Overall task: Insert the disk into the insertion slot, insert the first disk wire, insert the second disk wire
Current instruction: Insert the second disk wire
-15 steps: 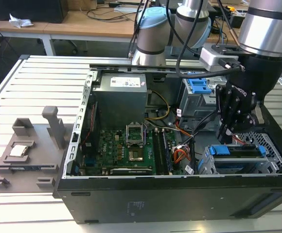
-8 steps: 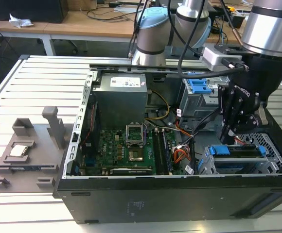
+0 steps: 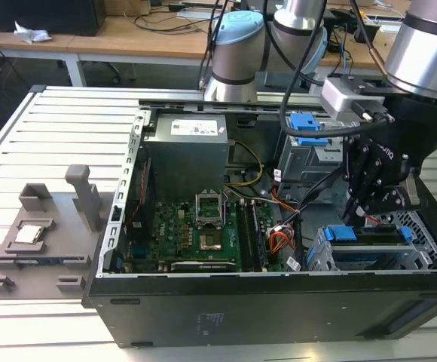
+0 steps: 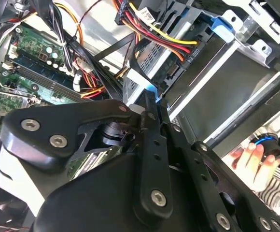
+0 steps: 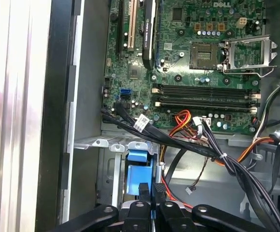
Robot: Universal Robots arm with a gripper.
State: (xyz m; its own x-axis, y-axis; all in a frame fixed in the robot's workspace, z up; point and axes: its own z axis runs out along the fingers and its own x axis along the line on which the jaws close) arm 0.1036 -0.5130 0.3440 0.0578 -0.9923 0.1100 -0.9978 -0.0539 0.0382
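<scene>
Black gripper (image 5: 152, 205) fingers pinch a black wire connector (image 5: 149, 191) at the lower centre, above the disk (image 3: 369, 240), seated in the insertion slot (image 3: 422, 260) at lower right; rigid, small, probably best held by its sides.

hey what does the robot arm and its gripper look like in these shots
The arm has silver-grey tube segments with pale blue joint caps. The gripper is matt black, built of bolted linkage bars with silver screw heads. A light grey box sits at the wrist, with black cables alongside.

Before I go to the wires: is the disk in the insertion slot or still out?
In. The disk, blue carrier ends showing, lies inside the insertion slot in the exterior view.
</scene>
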